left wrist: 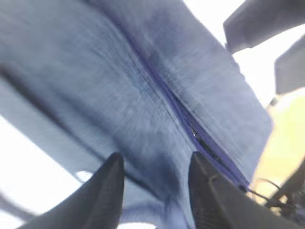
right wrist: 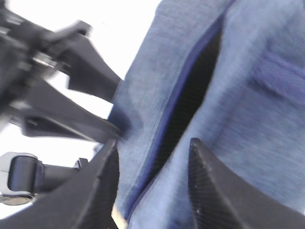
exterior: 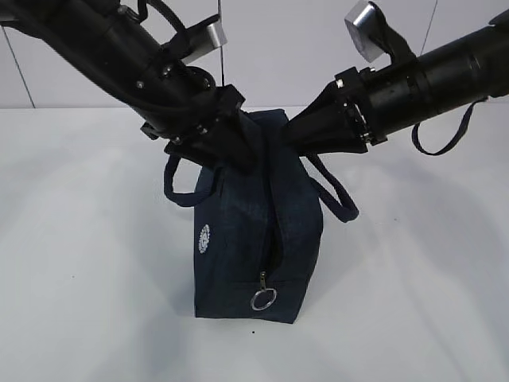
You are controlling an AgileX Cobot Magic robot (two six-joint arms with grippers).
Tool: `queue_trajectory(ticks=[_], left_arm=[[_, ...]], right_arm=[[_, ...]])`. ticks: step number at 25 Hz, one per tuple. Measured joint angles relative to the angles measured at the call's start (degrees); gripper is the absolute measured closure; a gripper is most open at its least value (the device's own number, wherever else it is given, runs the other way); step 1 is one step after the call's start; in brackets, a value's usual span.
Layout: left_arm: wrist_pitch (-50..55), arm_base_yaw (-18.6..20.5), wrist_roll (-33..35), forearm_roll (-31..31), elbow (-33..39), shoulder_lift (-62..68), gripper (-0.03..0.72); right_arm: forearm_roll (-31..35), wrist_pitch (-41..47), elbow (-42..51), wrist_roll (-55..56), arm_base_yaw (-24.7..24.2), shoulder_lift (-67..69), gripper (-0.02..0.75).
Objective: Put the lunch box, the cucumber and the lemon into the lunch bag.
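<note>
Exterior view: lunch bag [exterior: 258, 239] logo [exterior: 203, 238] unreadable; both end effectors' fingers apart over its fabric.

White tabletop [exterior: 87, 263], pale panelled wall [exterior: 278, 56] behind it, dark seam lines on the wall

Round white logo [exterior: 203, 238] on lunch bag [exterior: 238, 263]: lettering too small, unreadable.

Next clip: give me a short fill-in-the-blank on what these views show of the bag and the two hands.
1. The lunch bag stands ____ on the white table.
2. The silver ring pull hangs near the bag's ____.
3. Both hands, left hand and right hand, meet at the bag's ____.

Missing words: upright; bottom; top
</note>
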Motion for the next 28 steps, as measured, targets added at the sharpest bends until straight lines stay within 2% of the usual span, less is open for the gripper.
queue_trajectory(ticks=[6,12,16,23,28], left_arm=[[-0.12,0.00,-2.21,7.59,0.00,-2.19,0.383],[-0.57,1.56,-2.69,9.53,0.00,-6.81,0.382],[-1.60,2.18,-2.69,10.79,0.00,-9.23,0.384],[-7.10,2.18,-2.69,12.47,0.00,-13.62,0.390],[-11.33,1.96,-2.69,14.73,0.00,-17.63,0.405]], right_arm=[[2.92,0.00,0.00,0.00,0.00,-0.26,0.382],[3.20,-2.17,0.00,0.00,0.00,-4.08,0.382],[2.42,-8.12,0.00,0.00,0.00,-9.34,0.382],[-2.86,-20.82,0.00,-0.21,0.00,-21.11,0.412],[-5.36,-25.52,0.00,-1.78,0.00,-29.84,0.421]])
